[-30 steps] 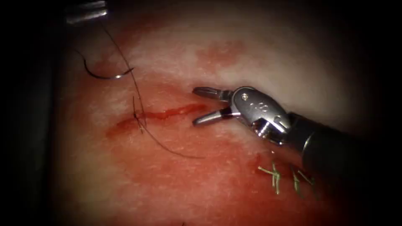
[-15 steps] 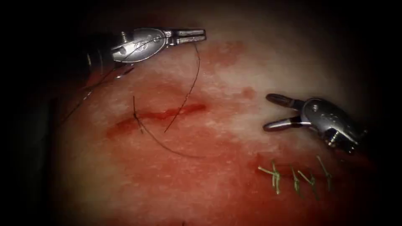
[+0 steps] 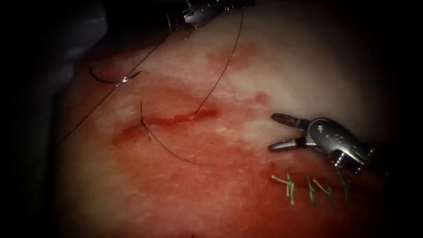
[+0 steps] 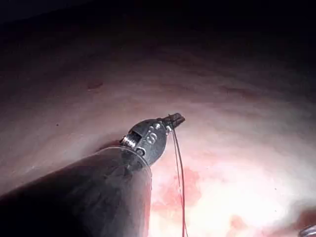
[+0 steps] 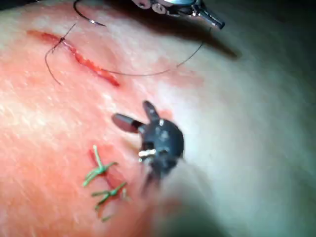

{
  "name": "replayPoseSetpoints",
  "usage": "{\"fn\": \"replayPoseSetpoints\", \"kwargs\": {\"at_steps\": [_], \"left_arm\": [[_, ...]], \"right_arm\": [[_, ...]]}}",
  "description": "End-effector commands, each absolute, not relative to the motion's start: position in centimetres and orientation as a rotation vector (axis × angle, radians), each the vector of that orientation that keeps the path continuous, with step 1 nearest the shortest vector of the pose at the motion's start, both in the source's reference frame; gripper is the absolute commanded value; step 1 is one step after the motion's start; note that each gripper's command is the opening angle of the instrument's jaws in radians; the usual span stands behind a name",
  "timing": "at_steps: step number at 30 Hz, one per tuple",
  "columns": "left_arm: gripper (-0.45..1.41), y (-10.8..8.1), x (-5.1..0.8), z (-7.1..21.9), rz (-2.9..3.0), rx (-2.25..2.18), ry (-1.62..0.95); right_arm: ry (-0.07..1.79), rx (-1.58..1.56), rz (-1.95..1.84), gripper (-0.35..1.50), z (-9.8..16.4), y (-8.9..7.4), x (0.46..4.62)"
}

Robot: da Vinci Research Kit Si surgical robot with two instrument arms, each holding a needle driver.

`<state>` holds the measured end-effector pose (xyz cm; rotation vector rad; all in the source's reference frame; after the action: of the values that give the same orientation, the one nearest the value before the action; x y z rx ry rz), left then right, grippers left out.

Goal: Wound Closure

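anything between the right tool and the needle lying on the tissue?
Yes, in part. The right tool, fingers open and empty, sits right of the cut. The needle lies free on the tissue, up and left of the cut. The thread held by the left tool crosses that line.

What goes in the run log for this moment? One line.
left pincer: shut on thread | right pincer: open, holds nothing | needle: lying on tissue, left of cut
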<state>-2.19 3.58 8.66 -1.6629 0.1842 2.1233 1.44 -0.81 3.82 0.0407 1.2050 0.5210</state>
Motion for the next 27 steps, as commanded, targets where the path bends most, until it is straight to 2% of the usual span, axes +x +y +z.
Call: {"fn": "replayPoseSetpoints", "kwargs": {"at_steps": [1, 2, 3, 4, 8, 11, 12, 14, 18, 20, 24, 27], "left_arm": [[-0.45, 3.6, -2.21, 8.8, 2.082, -1.592, 0.155], [-0.03, 3.6, -2.19, 8.8, 2.056, -1.542, 0.137], [0.14, 3.5, -2.14, 8.8, 2.011, -1.425, 0.128], [0.20, 3.3, -2.07, 8.8, 2.016, -1.373, 0.149], [0.24, 3.1, -1.90, 8.7, 2.018, -1.357, 0.141], [0.44, 2.9, -1.65, 8.5, 2.028, -1.352, 0.136], [0.61, 2.8, -1.48, 8.5, 2.029, -1.355, 0.134], [0.71, 2.7, -1.20, 8.3, 2.009, -1.381, 0.153], [0.56, 2.2, -0.73, 8.0, 1.991, -1.428, 0.113], [0.54, 2.0, -0.52, 7.8, 1.978, -1.473, 0.059], [0.54, 1.8, -0.37, 7.5, 1.987, -1.492, 0.037], [0.52, 1.5, -0.46, 7.3, 2.088, -1.522, -0.005]], "right_arm": [[1.212, 0.045, 0.528, 1.48, 3.9, -0.9, 1.53], [1.212, 0.047, 0.524, 1.48, 3.9, -0.9, 1.53], [1.214, 0.053, 0.525, 1.48, 3.9, -0.9, 1.55], [1.216, 0.056, 0.529, 1.48, 3.9, -0.9, 1.57], [1.222, 0.059, 0.527, 1.48, 3.9, -0.9, 1.65], [1.224, 0.065, 0.521, 1.48, 3.9, -0.9, 1.73], [1.223, 0.070, 0.517, 1.48, 3.9, -1.0, 1.76], [1.222, 0.074, 0.513, 1.48, 3.9, -1.0, 1.79], [1.224, 0.081, 0.517, 1.48, 3.9, -1.0, 1.78], [1.224, 0.082, 0.517, 1.48, 3.9, -1.0, 1.77], [1.225, 0.082, 0.515, 1.48, 3.9, -1.0, 1.77], [1.225, 0.082, 0.514, 1.48, 3.9, -1.0, 1.77]]}}
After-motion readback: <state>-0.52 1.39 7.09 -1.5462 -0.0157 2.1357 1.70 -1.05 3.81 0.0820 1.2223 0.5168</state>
